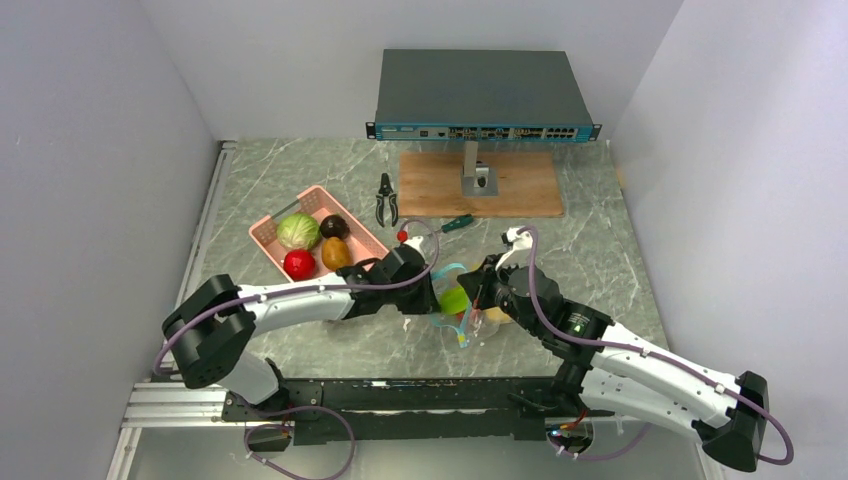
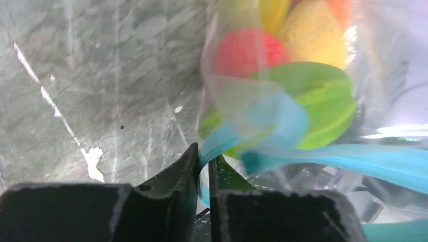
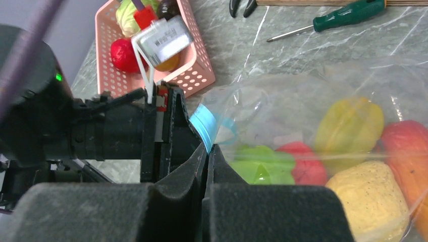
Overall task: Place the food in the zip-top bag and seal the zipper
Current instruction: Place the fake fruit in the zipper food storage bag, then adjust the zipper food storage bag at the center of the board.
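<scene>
The zip-top bag (image 1: 462,318) lies on the marble table between my two grippers, clear and crinkled. Inside it I see food: a green piece (image 3: 262,166), a red one (image 3: 308,164), a yellow pepper (image 3: 351,126) and a pale yellow lump (image 3: 371,199). The teal-blue zipper (image 2: 353,156) curls along the bag's mouth. My left gripper (image 2: 203,156) is pinched on one end of that strip. My right gripper (image 3: 207,148) is shut on the zipper (image 3: 204,123) too, facing the left gripper at close range. In the top view the left gripper (image 1: 425,285) and right gripper (image 1: 487,285) almost meet over the bag's mouth.
A pink basket (image 1: 262,232) at the left holds a cabbage (image 1: 298,230), a red piece (image 1: 299,264) and a brown one (image 1: 336,253). Pliers (image 1: 387,200) and a green-handled screwdriver (image 1: 455,223) lie behind the bag. Further back, a wooden board (image 1: 520,190) carries a network switch (image 1: 485,95) on a stand.
</scene>
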`<act>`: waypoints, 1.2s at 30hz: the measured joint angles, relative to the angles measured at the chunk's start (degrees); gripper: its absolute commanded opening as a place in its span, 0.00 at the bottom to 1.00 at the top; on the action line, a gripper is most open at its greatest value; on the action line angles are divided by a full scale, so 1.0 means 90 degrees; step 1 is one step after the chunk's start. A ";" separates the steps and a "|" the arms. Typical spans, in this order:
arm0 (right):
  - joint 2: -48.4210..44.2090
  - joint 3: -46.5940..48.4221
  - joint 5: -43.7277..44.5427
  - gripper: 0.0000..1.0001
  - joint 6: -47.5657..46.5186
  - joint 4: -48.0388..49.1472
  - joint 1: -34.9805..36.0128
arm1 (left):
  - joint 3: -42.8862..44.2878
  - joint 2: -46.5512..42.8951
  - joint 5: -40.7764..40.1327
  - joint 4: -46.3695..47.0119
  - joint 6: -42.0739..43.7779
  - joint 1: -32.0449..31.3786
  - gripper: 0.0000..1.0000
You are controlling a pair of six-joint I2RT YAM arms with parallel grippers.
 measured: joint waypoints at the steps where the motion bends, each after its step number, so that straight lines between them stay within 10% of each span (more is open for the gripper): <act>1: -0.0005 0.0000 0.0002 0.00 0.0000 -0.0010 0.0000 | 0.0104 -0.0007 0.0002 -0.0019 0.0024 0.0000 0.11; 36: -0.0945 0.1144 0.1319 0.00 -0.0823 -0.1273 0.0002 | 0.0981 -0.2545 0.0194 -0.1394 0.0257 0.0148 0.00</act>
